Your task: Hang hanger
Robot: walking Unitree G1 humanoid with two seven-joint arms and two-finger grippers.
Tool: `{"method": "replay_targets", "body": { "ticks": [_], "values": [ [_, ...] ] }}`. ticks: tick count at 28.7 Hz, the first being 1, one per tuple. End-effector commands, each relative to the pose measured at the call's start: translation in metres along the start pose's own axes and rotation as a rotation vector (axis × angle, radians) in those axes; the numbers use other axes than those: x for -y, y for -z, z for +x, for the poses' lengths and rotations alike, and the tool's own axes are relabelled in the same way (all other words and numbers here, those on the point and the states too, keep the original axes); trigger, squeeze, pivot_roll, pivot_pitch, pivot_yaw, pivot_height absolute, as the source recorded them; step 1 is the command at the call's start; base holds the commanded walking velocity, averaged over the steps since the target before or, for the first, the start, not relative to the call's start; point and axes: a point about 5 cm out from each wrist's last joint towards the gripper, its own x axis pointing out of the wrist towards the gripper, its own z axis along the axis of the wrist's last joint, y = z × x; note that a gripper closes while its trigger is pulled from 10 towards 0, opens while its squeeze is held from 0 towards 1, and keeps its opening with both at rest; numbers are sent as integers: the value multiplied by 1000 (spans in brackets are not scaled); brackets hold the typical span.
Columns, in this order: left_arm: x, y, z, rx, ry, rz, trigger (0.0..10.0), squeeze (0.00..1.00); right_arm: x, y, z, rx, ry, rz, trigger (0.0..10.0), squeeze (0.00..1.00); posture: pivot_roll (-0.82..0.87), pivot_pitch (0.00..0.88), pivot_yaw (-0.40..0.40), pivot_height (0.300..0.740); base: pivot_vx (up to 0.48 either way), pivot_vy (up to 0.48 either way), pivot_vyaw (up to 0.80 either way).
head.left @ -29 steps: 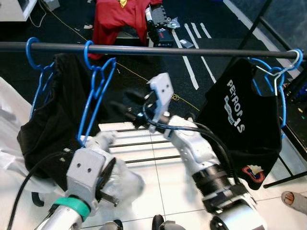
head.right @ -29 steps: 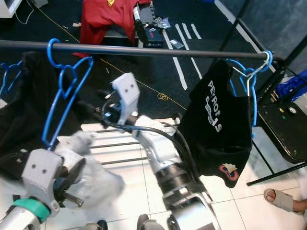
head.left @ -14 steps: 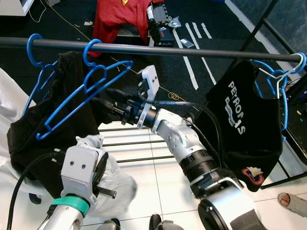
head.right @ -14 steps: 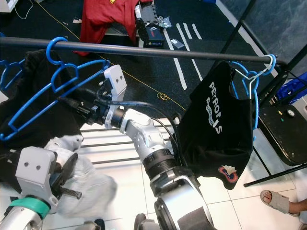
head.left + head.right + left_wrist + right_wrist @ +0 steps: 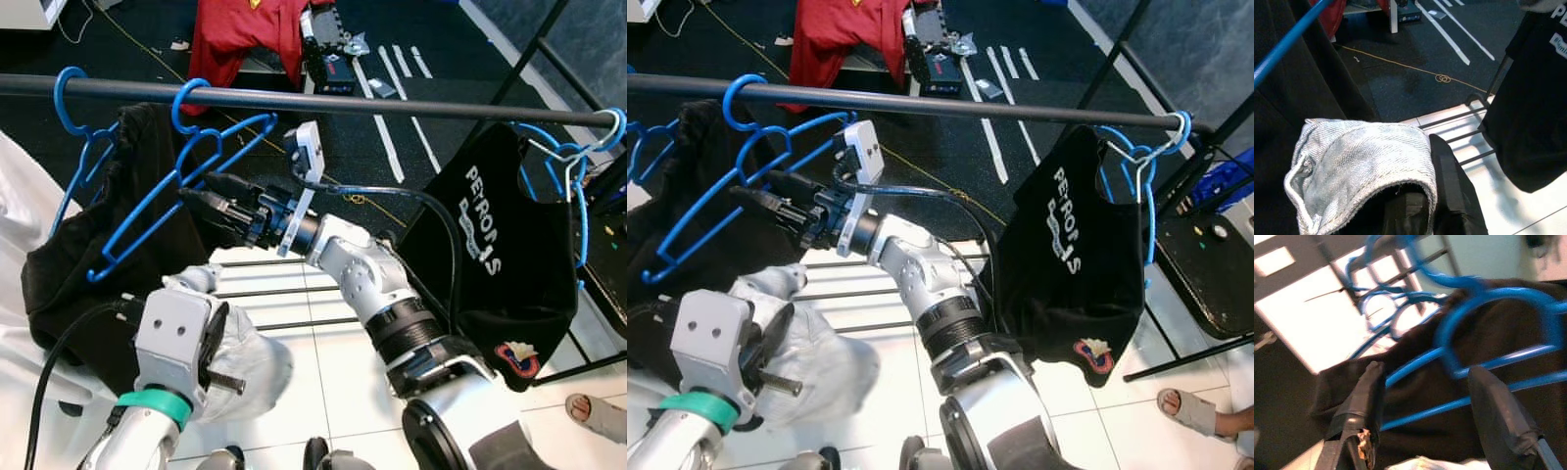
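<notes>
Blue hanger [image 5: 167,201] — thin, light, stiff, likely slick; hooked on the rail [image 5: 392,102], tilted, bare. Right gripper [image 5: 201,188] beside it, fingers apart; best hold near the neck. Left gripper [image 5: 1415,205] seemingly clamps pale denim [image 5: 1361,161]. Black garments [image 5: 509,255] either side — open rail between.

- A dark rail [image 5: 392,102] runs across the top of the scene.
- An empty blue hanger [image 5: 181,186] hooks over the rail and hangs tilted, its lower end swung toward the robot's left.
- The right gripper [image 5: 201,192] reaches to the hanger, black fingers parted, one above the other, just beside its lower bar.
- The left gripper [image 5: 201,284] is low down, wrapped in a pale grey cloth [image 5: 245,357].
- A black garment [image 5: 108,245] hangs behind the empty hanger on another blue hanger.
- A black printed shirt [image 5: 500,255] hangs at the rail's right end.
- A red garment [image 5: 245,39] lies draped over low furniture beyond.
</notes>
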Motion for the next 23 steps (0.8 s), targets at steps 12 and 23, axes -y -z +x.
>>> {"method": "replay_targets", "body": {
  "ticks": [12, 23],
  "values": [
    [9, -1, 2, 8, 13, -19, 10000, 0, -37, 5, 58, 28, -33, 7, 10000, 0, 100, 195, -79, 740, 0, 0, 0],
    [10, -1, 1, 9, 5, -25, 10000, 0, -49, 14, 64, -45, -164, -39, 10000, 0, 101, 195, -86, 740, 0, 0, 0]
  ]
}}
